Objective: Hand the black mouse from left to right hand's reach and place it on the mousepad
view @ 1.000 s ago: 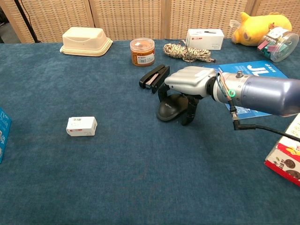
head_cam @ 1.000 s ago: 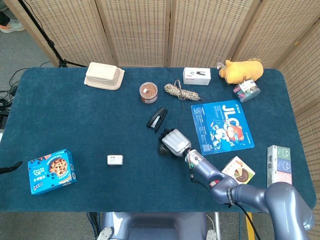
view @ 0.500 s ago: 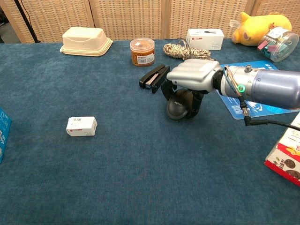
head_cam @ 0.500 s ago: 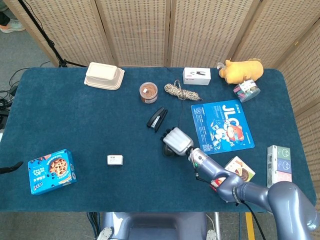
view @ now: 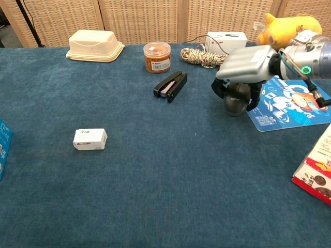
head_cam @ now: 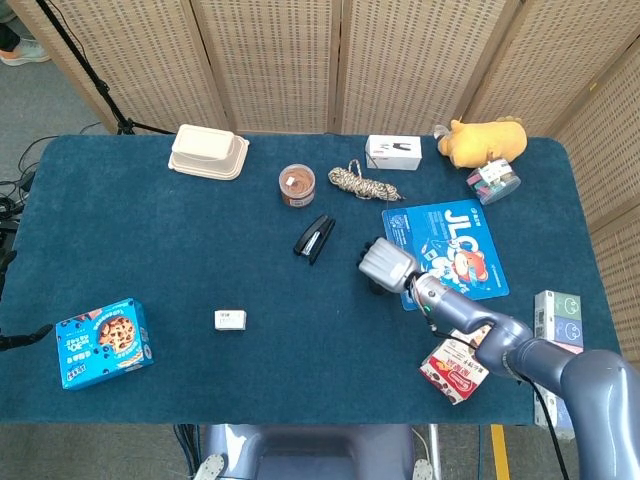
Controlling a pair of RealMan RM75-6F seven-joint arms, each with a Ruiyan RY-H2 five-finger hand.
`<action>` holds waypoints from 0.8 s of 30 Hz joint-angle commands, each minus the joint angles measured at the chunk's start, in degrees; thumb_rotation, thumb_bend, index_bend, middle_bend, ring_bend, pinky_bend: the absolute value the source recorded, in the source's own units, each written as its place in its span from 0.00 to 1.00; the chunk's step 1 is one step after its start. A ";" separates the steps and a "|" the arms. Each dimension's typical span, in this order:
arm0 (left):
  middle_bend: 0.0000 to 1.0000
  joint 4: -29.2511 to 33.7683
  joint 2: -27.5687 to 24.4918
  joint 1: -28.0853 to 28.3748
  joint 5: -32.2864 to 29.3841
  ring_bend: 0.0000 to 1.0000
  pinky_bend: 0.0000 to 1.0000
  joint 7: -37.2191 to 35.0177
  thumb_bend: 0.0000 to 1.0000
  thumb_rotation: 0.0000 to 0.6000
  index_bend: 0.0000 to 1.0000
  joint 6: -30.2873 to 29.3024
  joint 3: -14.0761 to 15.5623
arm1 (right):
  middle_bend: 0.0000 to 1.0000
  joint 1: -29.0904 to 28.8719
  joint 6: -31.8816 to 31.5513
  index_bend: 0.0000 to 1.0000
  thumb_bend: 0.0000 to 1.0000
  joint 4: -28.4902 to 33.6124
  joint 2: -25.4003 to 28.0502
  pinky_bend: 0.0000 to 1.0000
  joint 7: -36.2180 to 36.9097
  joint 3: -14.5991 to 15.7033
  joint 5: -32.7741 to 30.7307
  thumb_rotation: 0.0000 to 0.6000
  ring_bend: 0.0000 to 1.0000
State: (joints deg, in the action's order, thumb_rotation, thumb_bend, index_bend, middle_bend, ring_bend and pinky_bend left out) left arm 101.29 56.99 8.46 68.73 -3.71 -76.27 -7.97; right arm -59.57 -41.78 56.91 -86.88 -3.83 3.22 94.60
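Right robot hand [view: 242, 72] clamped on black mouse [view: 235, 97] | mousepad [view: 295, 101] just beside its right | placing left; left robot hand partly seen

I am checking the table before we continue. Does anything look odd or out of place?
Nothing stands out. The right hand holds the black mouse near the mousepad edge; nothing looks spilled or damaged.

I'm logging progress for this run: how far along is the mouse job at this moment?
Done: the grasp; the right hand holds the black mouse. In hand: it carries the mouse at the near-left edge of the blue mousepad. Left: setting it on the pad and letting go. The left hand is partly in view.
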 commanded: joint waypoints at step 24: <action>0.00 0.47 9.69 -0.09 -3.93 0.00 0.00 20.43 0.07 1.00 0.00 -10.27 -0.59 | 0.49 -3.32 -18.27 0.59 1.00 -36.55 -5.19 0.43 39.85 22.72 24.85 1.00 0.34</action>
State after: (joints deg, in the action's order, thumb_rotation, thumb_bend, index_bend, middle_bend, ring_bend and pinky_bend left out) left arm 101.77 66.36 8.67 64.51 16.39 -86.08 -8.51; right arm -63.30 -56.97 25.58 -89.40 32.92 23.30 117.00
